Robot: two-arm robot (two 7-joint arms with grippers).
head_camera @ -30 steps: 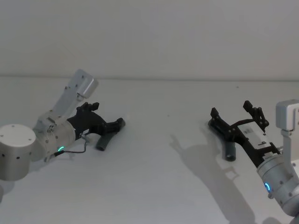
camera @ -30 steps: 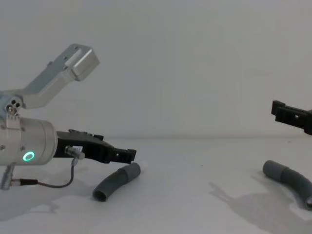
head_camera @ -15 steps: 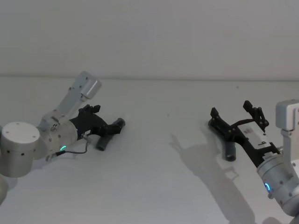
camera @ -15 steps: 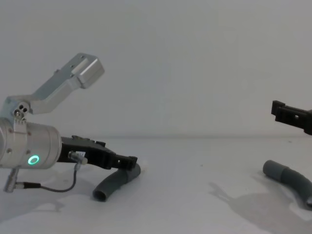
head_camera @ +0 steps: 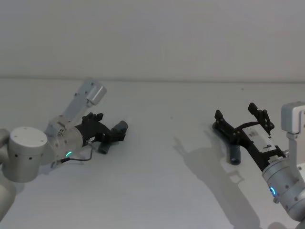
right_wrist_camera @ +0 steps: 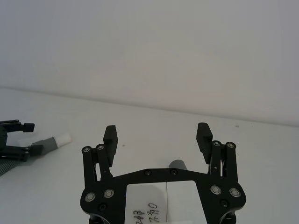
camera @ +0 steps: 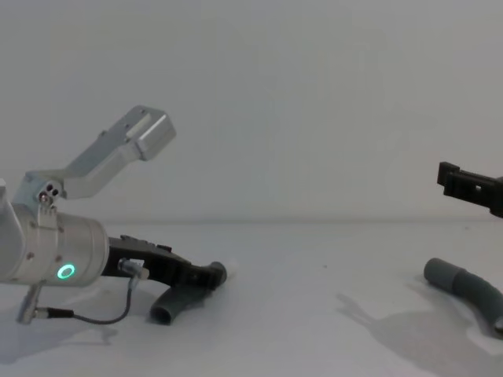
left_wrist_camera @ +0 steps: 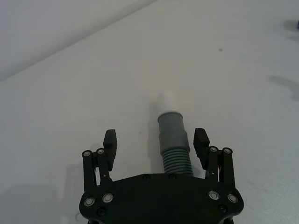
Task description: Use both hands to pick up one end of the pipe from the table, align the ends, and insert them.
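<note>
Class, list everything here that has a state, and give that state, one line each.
left gripper: open, low, straddling the white-tipped pipe piece.
right gripper: open, raised above the cuffed pipe piece.
white-tipped pipe piece: lying on the table, not gripped.
cuffed pipe piece: lying on the table, untouched.

left gripper (left_wrist_camera: 155,137) reaches forward and low, fingers (left_wrist_camera: 110,141) spread wide. right gripper (right_wrist_camera: 157,131) sits apparently higher, angled forward, its fingers (right_wrist_camera: 204,133) equally wide apart.

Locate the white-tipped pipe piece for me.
The white-tipped pipe piece lies on the table at the robot's left, between the fingers of the open left gripper, its tip poking past them.
</note>
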